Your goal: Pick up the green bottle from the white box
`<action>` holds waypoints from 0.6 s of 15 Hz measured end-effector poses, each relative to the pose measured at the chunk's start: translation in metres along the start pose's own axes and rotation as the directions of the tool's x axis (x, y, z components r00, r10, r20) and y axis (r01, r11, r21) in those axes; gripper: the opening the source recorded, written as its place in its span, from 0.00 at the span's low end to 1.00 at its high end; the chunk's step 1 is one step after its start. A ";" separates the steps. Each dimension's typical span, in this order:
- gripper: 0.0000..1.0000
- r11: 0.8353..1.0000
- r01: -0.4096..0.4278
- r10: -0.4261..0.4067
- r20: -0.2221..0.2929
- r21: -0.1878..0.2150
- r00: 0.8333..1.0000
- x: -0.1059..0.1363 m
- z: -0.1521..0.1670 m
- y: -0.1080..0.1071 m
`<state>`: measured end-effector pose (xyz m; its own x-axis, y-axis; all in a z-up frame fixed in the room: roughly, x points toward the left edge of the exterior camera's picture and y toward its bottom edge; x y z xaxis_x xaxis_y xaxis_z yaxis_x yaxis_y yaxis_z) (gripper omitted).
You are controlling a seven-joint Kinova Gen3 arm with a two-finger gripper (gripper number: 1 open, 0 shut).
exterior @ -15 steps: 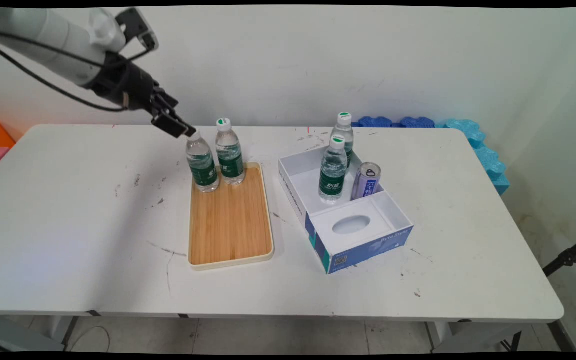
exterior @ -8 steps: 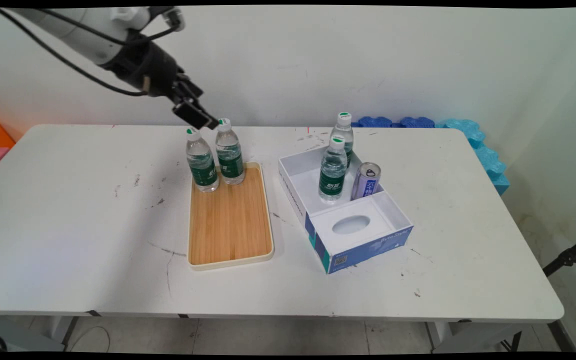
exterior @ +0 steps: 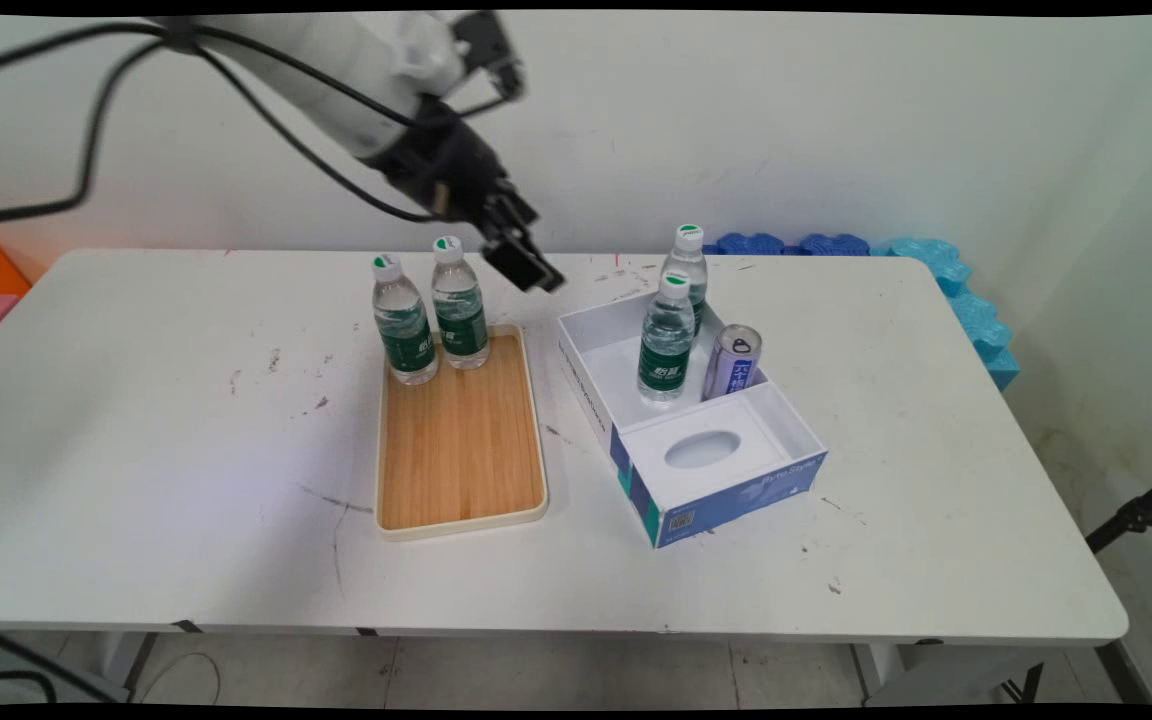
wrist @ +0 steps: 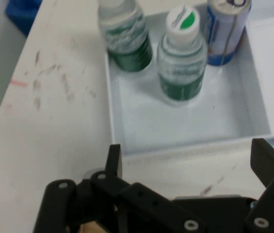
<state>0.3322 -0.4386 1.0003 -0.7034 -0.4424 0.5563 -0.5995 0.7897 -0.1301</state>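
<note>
Bright, even light; soft shadows; hand view slightly blurred.

The rectangular tray [exterior: 460, 440] shows matt wood grain inside a smooth cream rim. Clear glossy plastic bottles [exterior: 403, 320] carry green labels. The blue-sided cardboard box [exterior: 736, 485] holds a shiny metal can [exterior: 732, 362]. The scuffed white table [exterior: 136, 450] looks matt.

Claw [exterior: 524, 268] between tray bottles [exterior: 432, 312] and box [exterior: 688, 420]
</note>
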 end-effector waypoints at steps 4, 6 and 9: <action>1.00 0.998 -0.054 0.054 -0.001 -0.033 0.999 0.022 0.045 0.003; 1.00 0.996 -0.079 0.080 0.002 -0.045 0.997 0.030 0.069 0.004; 1.00 0.992 -0.112 0.113 0.004 -0.058 0.994 0.039 0.106 0.006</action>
<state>0.2604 -0.4959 0.9347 -0.7680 -0.3523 0.5349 -0.4937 0.8576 -0.1440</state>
